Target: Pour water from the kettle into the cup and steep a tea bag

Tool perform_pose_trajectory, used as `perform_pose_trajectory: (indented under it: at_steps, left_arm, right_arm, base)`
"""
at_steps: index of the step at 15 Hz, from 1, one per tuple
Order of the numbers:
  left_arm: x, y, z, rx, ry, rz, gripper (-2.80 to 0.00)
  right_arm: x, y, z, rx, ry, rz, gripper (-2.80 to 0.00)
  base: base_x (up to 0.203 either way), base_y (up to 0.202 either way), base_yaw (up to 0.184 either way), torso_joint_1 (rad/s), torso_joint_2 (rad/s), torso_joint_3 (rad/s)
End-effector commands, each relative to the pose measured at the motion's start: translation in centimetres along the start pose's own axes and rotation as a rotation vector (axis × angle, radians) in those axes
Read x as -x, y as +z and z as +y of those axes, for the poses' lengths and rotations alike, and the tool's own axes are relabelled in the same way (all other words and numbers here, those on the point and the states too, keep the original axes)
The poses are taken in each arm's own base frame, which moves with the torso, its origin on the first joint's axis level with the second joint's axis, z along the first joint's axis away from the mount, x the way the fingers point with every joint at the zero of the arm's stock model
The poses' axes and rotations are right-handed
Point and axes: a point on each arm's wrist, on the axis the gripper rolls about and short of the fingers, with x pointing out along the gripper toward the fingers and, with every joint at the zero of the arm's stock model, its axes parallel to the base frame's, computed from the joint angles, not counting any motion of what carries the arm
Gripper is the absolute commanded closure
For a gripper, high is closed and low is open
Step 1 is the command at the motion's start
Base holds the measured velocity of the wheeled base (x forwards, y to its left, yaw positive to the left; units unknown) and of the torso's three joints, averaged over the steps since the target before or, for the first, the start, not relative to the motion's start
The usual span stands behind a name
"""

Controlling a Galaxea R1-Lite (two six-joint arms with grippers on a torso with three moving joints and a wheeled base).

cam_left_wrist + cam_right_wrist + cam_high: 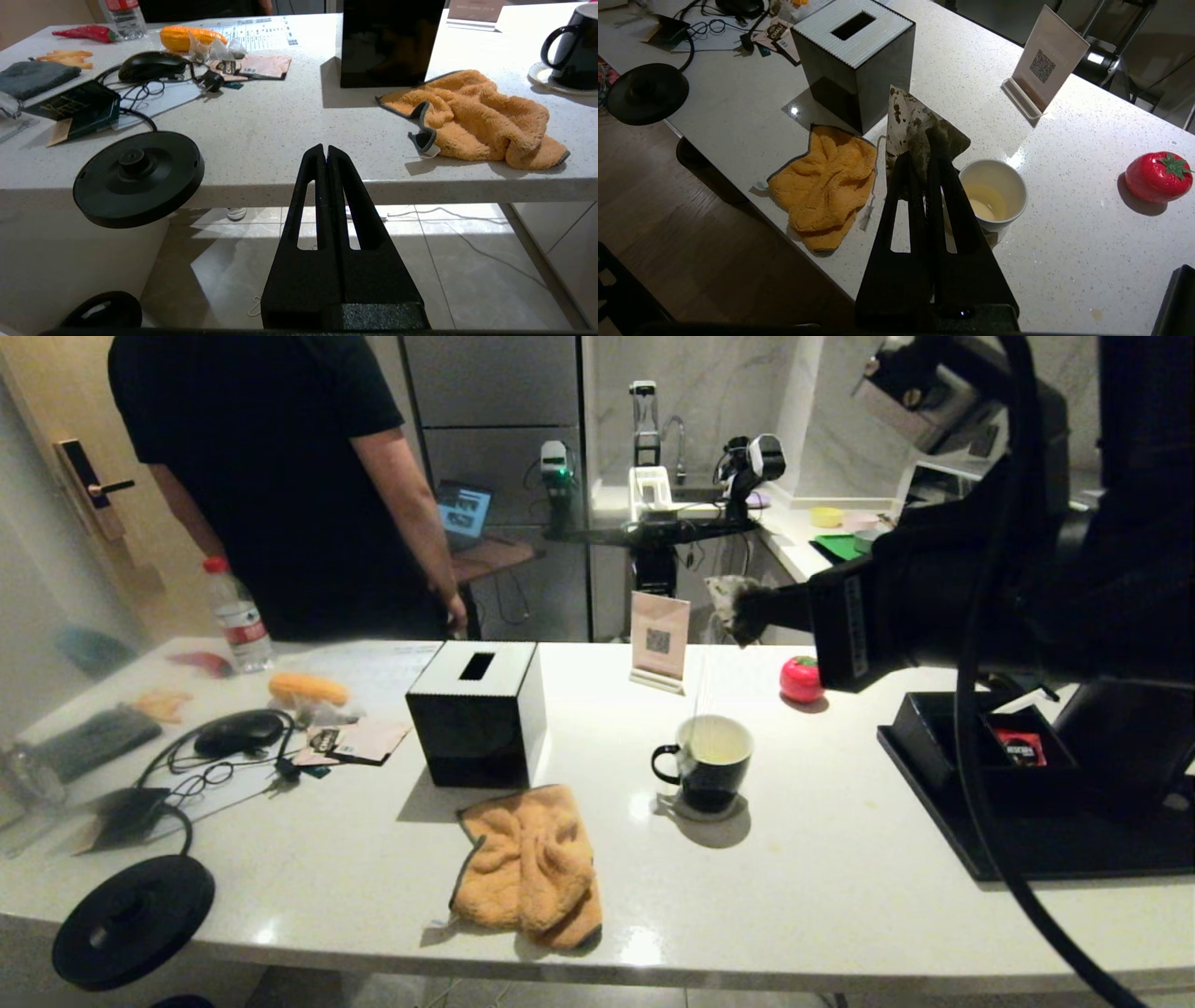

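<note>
My right gripper [922, 156] is shut on the tea bag [915, 126], a wet grey-beige pouch with dark blotches, held in the air well above the table. In the head view the tea bag [724, 593] hangs at the tip of the right gripper [747, 614], and its thin string drops toward the cup [714, 761]. The cup [994, 193] is a black mug with a white inside, standing on a small coaster, with a little pale yellowish water [992, 205] in it. The kettle is out of view. My left gripper [325, 150] is shut and empty, low in front of the table's near edge.
A black tissue box [476, 709] and an orange cloth [532, 868] lie left of the cup. The kettle's round black base [131, 919] overhangs the front left edge. Behind stand a QR card [659, 639] and a red tomato-shaped thing [801, 679]. A black tray [1027, 840] is at right; a person [280, 476] stands behind.
</note>
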Motion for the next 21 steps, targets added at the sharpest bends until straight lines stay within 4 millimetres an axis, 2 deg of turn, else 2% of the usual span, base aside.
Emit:
perform_pose_trajectory:
  at_steps: [1,7,12,16,21]
  left_arm:
    - [0.1,0.4,0.0,0.0,-0.003,-0.013,0.0]
    - [0.6,1.8,-0.2,0.0,-0.087,-0.002,0.0]
    - [-0.7,4.2,-0.1,0.006,-0.094,0.102,0.0]
    - [-3.2,8.0,0.0,0.013,-0.171,0.17,0.0]
    - [-8.7,12.5,-0.4,0.026,-0.333,0.217,0.0]
  right_arm:
    - [-0.4,0.0,0.4,0.001,0.008,-0.013,0.0]
    - [-0.9,-0.1,0.7,0.005,0.012,-0.014,0.0]
    - [-1.1,0.0,0.7,-0.003,0.012,-0.03,0.0]
    - [-1.3,0.1,0.8,-0.007,0.014,-0.035,0.0]
    - [-1.6,0.3,0.9,-0.013,0.014,-0.056,0.0]
  base:
    - [0.0,0.0,0.0,0.0,0.0,0.0]
    - [0.0,0.0,0.0,0.0,0.0,0.0]
    - [0.0,0.0,0.0,0.0,0.0,0.0]
    - [0.0,0.0,0.0,0.0,0.0,0.0]
    - [0.0,0.0,0.0,0.0,0.0,0.0]
